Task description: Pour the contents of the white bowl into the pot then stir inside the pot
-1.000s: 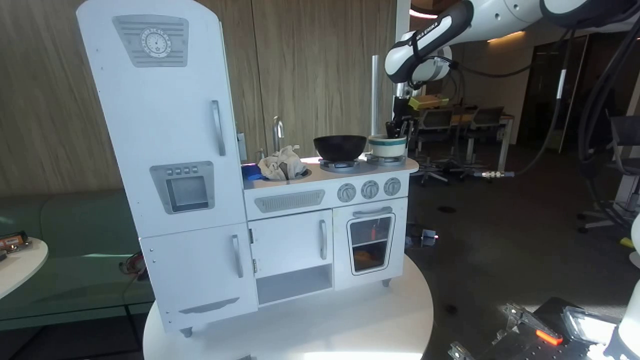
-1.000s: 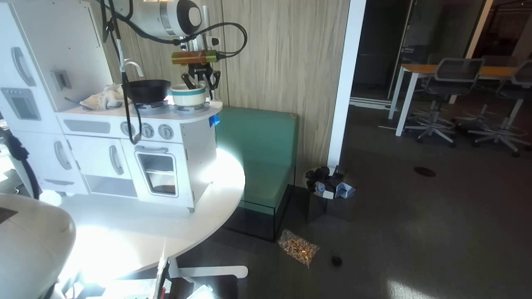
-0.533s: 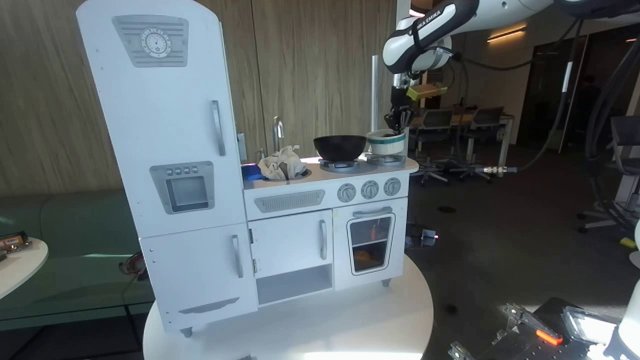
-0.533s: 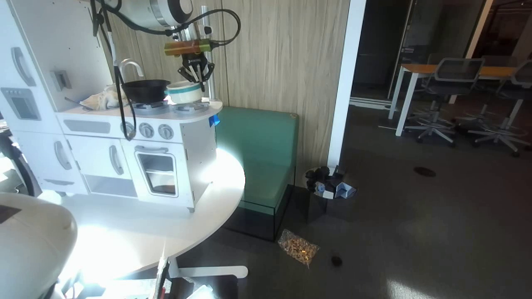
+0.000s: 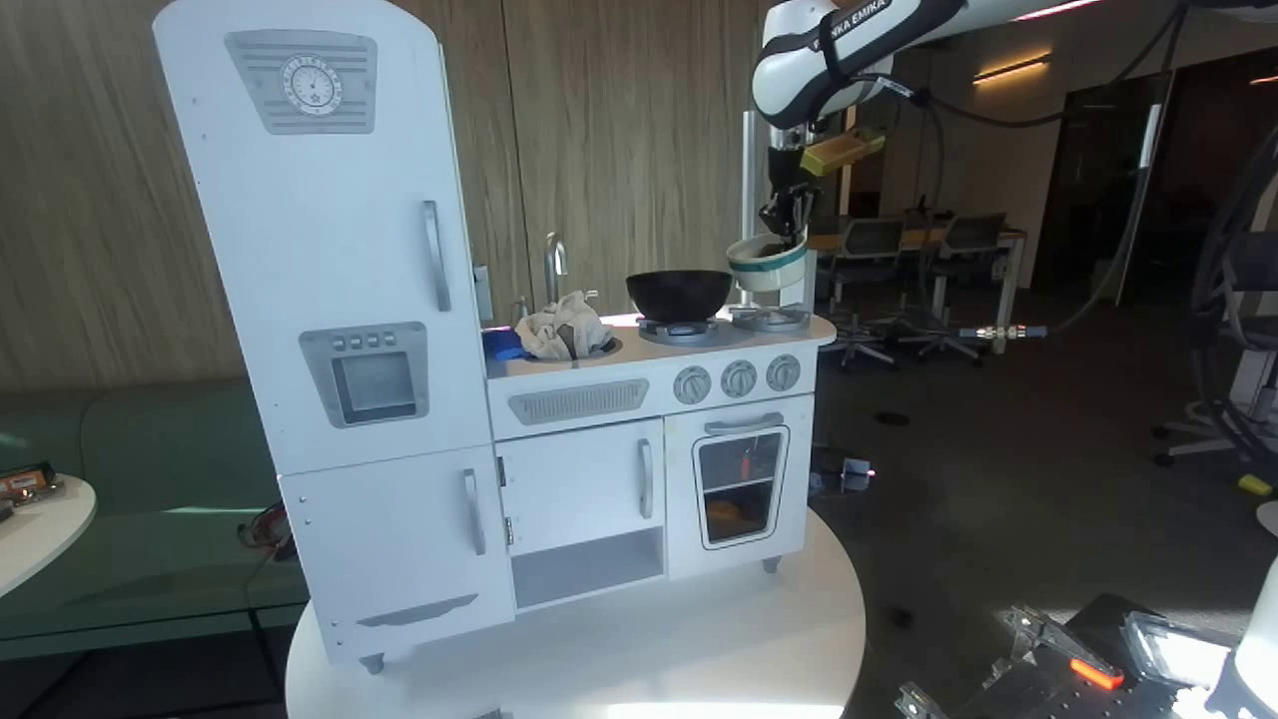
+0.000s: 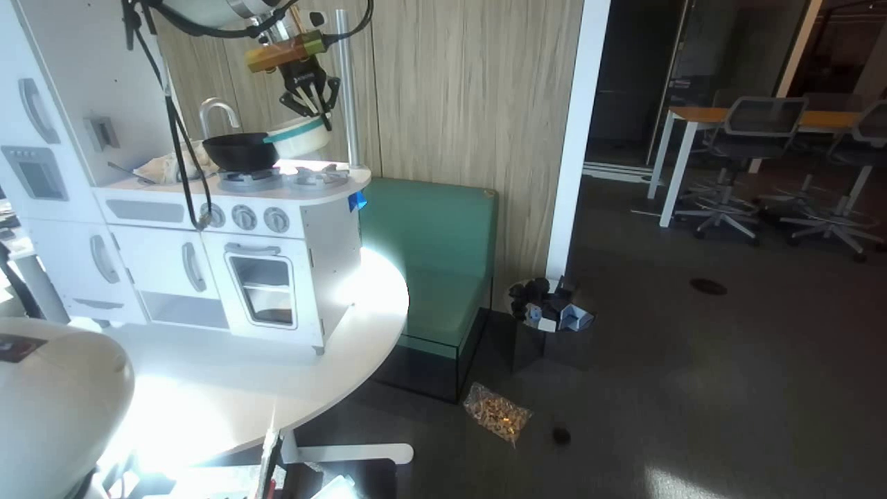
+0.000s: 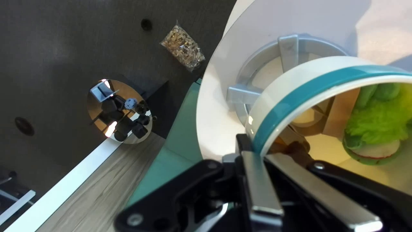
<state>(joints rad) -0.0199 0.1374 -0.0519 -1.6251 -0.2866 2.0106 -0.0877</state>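
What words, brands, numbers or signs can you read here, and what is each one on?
"NKA EMIKA" on the robot arm; any letters before it are hidden or unclear.
Round dial on the toy fridge: markings too small to read.
Dark label low on the arm: too blurred to read.
No other text is legible.

the wrist view's right edge cuts off the white bowl (image 7: 299, 90), its bottom edge the gripper (image 7: 260, 150). the top edges of both exterior views crop the arm (image 5: 879, 32); the inner floor of the pot (image 5: 680, 298) is hidden there.
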